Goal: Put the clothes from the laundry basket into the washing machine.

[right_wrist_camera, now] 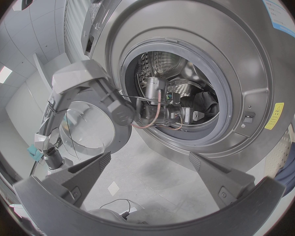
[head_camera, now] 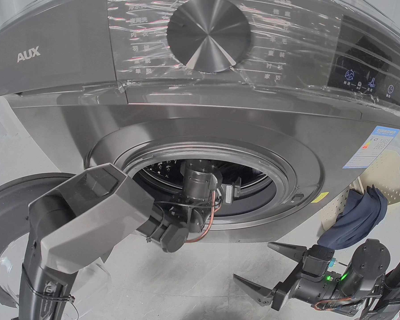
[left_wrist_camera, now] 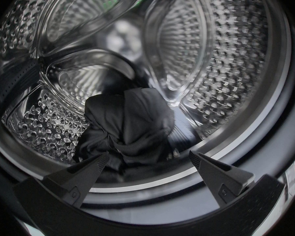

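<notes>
The black garment (left_wrist_camera: 127, 125) lies in a crumpled heap on the bottom of the drum (left_wrist_camera: 226, 49) of the washing machine (head_camera: 66, 125), close behind the door opening. Bunched as it is, it has no clear long axis and points no particular way. A navy garment (head_camera: 355, 218) hangs over the rim of the pale perforated laundry basket (head_camera: 386, 174), which stands just beside the machine on the robot's right. Its folds run straight down toward the floor (head_camera: 186, 272).

The control panel carries a logo (head_camera: 28, 54) at its left end and rings of small print around the round dial (head_camera: 209, 34), the dial and print under wrinkled clear film (head_camera: 298, 32). A blue and white label (head_camera: 372, 146) and a small yellow sticker (head_camera: 320, 197) sit on the front, to the right of the opening.

The left arm (head_camera: 93, 214) stretches forward with its wrist through the opening. The left pincer (left_wrist_camera: 148, 154) is released, fingers wide apart just short of the black garment and grasping nothing. The right arm is held low in front of the machine, near the basket. The right pincer (head_camera: 253, 261) is also spread wide and empty above the floor, aimed toward the open door (head_camera: 9, 227), which is swung out to the left.
</notes>
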